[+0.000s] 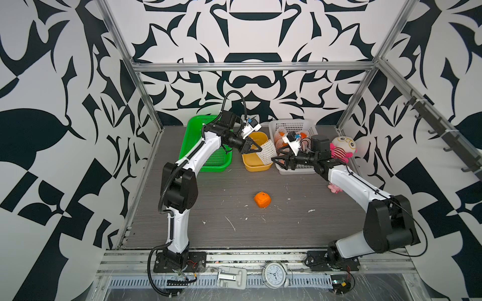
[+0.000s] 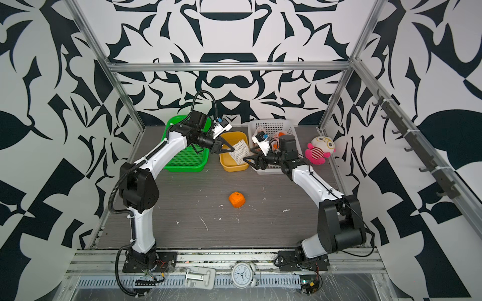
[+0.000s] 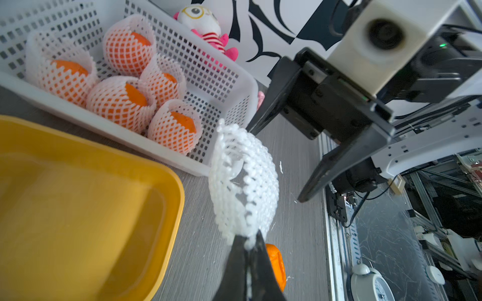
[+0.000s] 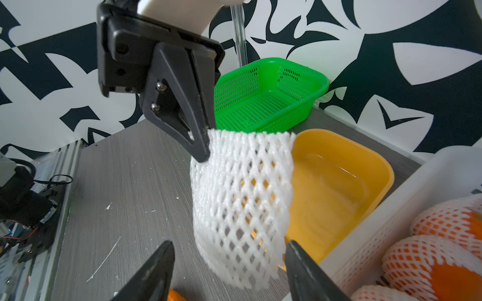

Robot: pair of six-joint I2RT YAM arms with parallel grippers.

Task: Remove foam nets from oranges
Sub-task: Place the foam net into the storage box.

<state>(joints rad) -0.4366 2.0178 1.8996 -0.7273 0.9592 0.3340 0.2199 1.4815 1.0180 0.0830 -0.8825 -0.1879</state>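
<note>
My left gripper (image 1: 259,150) (image 3: 249,245) is shut on the top edge of an empty white foam net (image 1: 267,151) (image 2: 239,151) (image 4: 240,203), which hangs over the near right corner of the yellow tub (image 1: 257,166). The right gripper (image 1: 277,160) (image 4: 229,244) is open, one finger either side of the net's lower end without touching it. A bare orange (image 1: 262,200) (image 2: 236,200) lies on the table in the middle. Several oranges in foam nets (image 3: 125,50) sit in the white basket (image 1: 292,122) (image 3: 221,86).
An empty green basket (image 1: 195,130) (image 4: 268,99) stands left of the yellow tub. A pink and white plush toy (image 1: 343,149) leans at the right wall. White foam crumbs dot the table. An alarm clock (image 1: 273,275) sits on the front rail.
</note>
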